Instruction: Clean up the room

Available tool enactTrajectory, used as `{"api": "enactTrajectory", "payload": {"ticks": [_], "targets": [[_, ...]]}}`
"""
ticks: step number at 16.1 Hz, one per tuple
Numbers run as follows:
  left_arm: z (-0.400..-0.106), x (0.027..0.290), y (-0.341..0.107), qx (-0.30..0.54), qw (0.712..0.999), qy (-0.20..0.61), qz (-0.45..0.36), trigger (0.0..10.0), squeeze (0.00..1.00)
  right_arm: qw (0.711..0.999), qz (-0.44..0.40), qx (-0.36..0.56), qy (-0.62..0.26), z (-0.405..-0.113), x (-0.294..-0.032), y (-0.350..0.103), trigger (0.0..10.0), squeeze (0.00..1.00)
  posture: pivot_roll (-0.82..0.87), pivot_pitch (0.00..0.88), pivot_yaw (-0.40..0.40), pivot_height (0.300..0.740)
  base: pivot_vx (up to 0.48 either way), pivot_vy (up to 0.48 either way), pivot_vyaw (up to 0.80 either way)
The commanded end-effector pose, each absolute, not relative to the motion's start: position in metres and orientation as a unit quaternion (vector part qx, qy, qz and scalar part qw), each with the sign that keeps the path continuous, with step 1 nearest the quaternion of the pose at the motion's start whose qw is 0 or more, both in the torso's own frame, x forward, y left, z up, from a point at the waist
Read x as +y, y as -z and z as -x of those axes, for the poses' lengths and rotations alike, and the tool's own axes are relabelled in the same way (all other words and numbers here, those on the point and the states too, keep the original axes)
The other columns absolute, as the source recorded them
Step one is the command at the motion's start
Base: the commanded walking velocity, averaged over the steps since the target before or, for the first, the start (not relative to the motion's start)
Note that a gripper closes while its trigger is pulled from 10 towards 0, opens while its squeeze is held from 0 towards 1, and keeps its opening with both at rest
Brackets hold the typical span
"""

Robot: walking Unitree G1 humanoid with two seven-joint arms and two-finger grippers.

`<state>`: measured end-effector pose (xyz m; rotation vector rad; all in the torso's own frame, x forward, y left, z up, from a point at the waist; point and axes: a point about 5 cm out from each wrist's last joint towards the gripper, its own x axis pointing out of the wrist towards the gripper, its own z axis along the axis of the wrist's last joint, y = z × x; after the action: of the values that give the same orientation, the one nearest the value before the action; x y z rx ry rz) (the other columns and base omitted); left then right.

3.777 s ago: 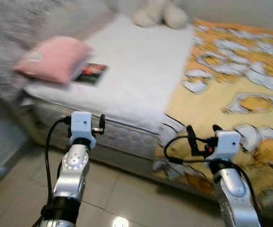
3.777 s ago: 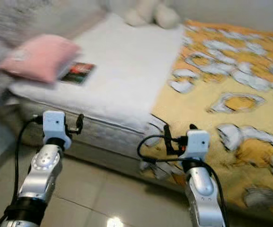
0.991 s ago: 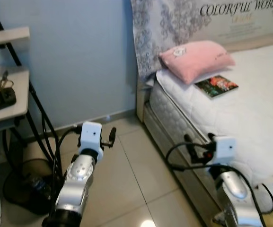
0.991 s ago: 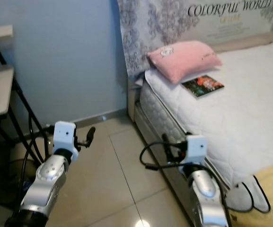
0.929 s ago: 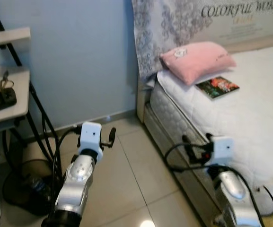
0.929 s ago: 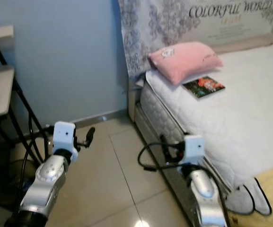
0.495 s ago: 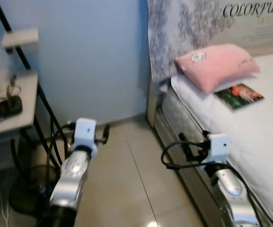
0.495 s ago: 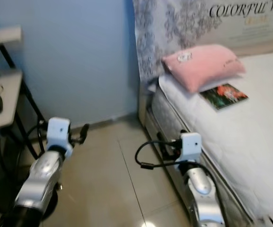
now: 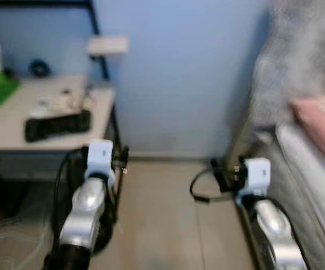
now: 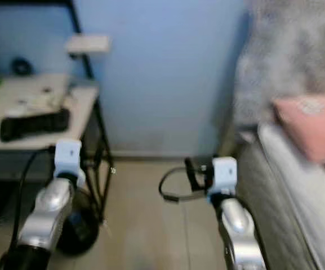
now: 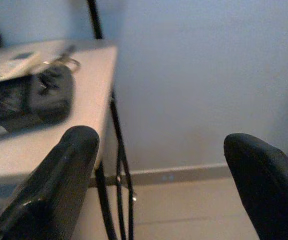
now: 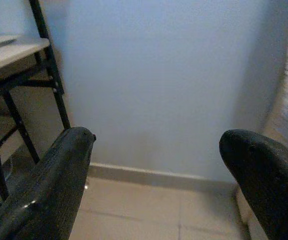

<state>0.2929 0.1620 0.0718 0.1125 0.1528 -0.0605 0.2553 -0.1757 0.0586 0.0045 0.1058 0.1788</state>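
A smooth pale-blue wall rises over a beige tiled floor, with a pale flat-topped desk on thin black metal legs on the left carrying a long black device, blurred. On the right, a soft pink pillow lies on the white mattress of a bed before a grey patterned headboard. The left gripper and right gripper both hang above the floor, fingers spread wide and holding nothing.

Light: soft, even and fairly dim, no glare.
Blur: both eye views smeared sideways; the pink pillow and the bench have lost their edges.
Shadows: dark under the bench, faint on the floor.
Wrist views: wall blurred, near black fingers fairly sharp.
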Motion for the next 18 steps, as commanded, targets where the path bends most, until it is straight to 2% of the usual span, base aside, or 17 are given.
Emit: {"api": "enactTrajectory", "payload": {"ticks": [1,4,8,12,15,18], "targets": [[-0.293,0.159,-0.075,0.066,0.994,0.047,-0.071,10.0,0.0,0.996,-0.01,0.057,-0.068,-0.252,-0.186,-0.055,10.0,0.03,-0.04,0.0,0.01,0.74,0.465,0.0,0.66],[-0.298,0.156,-0.076,0.067,0.99,0.087,-0.093,10.0,0.0,0.997,-0.006,0.062,-0.054,-0.249,-0.189,-0.052,10.0,0.0,-0.04,0.0,0.018,0.74,0.153,0.0,0.2],[-0.298,0.156,-0.076,0.067,0.99,0.087,-0.093,10.0,0.0,0.997,-0.006,0.062,-0.054,-0.249,-0.189,-0.052,10.0,0.0,-0.04,0.0,0.018,0.74,0.0,0.0,0.0],[-0.301,0.152,-0.078,0.061,0.988,0.117,-0.079,10.0,0.0,0.997,-0.002,0.06,-0.039,-0.245,-0.185,-0.046,10.0,0.01,-0.05,0.0,0.044,0.74,0.419,0.0,-0.78],[-0.3,0.154,-0.077,0.061,0.99,0.107,-0.07,10.0,0.0,0.997,0.003,0.064,-0.039,-0.241,-0.187,-0.041,10.0,0.02,-0.05,0.0,0.043,0.74,0.0,0.0,-0.25],[-0.289,0.161,-0.071,0.064,0.997,0.038,-0.033,10.0,0.0,0.997,0.001,0.064,-0.034,-0.243,-0.19,-0.043,10.0,0.0,-0.05,0.0,0.034,0.74,0.0,0.0,0.0]]}}
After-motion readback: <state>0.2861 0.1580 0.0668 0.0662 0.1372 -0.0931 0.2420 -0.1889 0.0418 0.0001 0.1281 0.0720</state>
